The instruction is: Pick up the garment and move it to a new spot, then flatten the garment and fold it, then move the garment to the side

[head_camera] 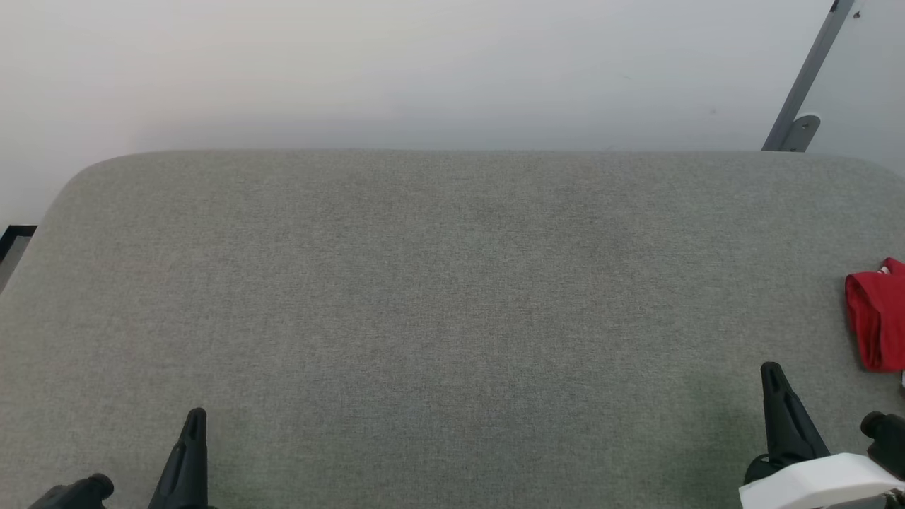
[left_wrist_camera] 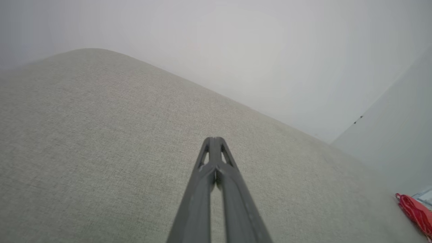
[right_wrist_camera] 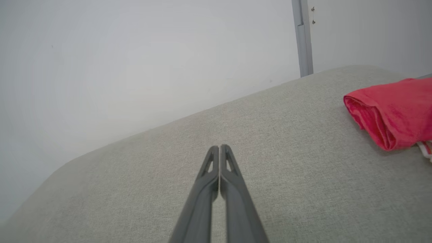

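The garment [head_camera: 879, 322] is a folded red bundle lying at the far right edge of the grey surface; the right wrist view shows it as a red roll [right_wrist_camera: 391, 113] with a bit of white trim at its lower right, and it appears small at the lower right in the left wrist view [left_wrist_camera: 415, 212]. My right gripper [right_wrist_camera: 219, 147] is shut with nothing in it and stands left of and nearer than the garment, apart from it [head_camera: 772, 369]. My left gripper [left_wrist_camera: 213, 139] is shut and empty, low over the surface at the near left [head_camera: 196, 414].
The grey fabric-covered surface [head_camera: 438, 297] has rounded far corners and ends at a pale wall. A grey slanted bar with a bracket [head_camera: 802, 92] stands behind the far right corner. A dark object [head_camera: 13, 240] sits beyond the left edge.
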You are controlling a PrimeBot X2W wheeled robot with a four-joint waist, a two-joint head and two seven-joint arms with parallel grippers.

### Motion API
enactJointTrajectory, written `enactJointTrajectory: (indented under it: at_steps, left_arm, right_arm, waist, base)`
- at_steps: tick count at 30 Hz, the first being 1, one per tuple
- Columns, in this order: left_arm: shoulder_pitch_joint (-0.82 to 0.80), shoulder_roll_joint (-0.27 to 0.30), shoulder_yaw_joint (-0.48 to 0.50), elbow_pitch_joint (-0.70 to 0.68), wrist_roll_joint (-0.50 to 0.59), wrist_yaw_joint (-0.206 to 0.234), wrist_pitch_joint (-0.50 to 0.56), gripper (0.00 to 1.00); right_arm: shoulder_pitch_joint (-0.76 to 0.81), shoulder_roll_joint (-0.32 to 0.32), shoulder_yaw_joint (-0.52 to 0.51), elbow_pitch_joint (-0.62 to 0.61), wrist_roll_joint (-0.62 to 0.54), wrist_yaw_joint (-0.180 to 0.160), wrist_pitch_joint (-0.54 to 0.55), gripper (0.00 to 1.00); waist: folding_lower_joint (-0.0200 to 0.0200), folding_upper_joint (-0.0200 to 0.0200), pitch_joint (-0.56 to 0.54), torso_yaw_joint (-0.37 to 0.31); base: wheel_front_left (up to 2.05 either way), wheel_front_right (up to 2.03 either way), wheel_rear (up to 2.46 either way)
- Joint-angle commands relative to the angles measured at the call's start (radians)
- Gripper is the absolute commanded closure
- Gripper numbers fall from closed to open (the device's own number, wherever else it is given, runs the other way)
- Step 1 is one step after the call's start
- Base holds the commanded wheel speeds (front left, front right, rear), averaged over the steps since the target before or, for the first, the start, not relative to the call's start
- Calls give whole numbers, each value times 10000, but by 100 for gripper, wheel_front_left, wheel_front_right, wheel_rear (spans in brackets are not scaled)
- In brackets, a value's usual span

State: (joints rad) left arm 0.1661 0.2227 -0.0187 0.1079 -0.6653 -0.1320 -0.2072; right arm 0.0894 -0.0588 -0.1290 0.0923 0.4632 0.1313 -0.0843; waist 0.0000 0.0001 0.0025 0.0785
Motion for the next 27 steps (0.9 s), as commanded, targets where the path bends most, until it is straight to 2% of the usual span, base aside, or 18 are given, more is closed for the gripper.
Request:
enactJointTrajectory:
  at_steps: [1,27]
  left_arm:
    - [-287,55,103,-82,-332,8,76,100]
    - [-1155,-457,412,405,-3509,8,1044,100]
  right_arm:
    - [-275,-8,6,-108,381,-1,75,100]
    - [-882,22,63,429,4131,-2,714,100]
  waist:
    - [0,-1,0,-8]
    - [0,-1,1,-188]
  base:
    - [0,0,0]
    - [0,0,0]
